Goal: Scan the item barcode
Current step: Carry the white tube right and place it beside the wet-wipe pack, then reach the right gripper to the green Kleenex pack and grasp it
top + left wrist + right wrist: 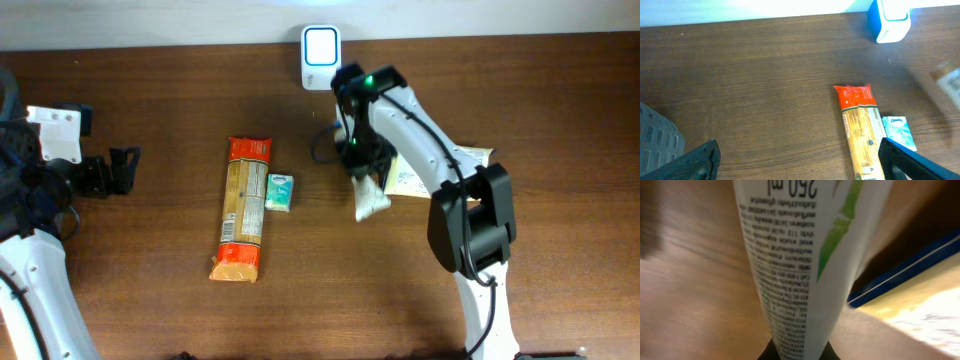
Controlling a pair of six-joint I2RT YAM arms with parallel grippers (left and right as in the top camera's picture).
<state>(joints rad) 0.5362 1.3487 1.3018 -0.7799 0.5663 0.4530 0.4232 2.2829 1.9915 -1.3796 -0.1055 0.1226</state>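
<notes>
My right gripper (358, 160) is shut on a white tube (372, 198) with a green leaf design and small black print. The tube hangs above the table, a little in front of the white and blue scanner (320, 57) at the back edge. In the right wrist view the tube (800, 255) fills the middle, pinched at its narrow end between the dark fingers of my right gripper (796, 355). No barcode shows on the side I see. My left gripper (125, 170) stands open far to the left, holding nothing. In the left wrist view the left gripper (800, 162) is open and empty, high above the table.
A long pasta packet (245, 208) with red ends lies mid-table, a small teal tissue pack (279, 191) beside it. A yellow and white packet (415, 178) lies under my right arm. The left wrist view also shows the pasta packet (862, 130), tissue pack (899, 131) and scanner (890, 20).
</notes>
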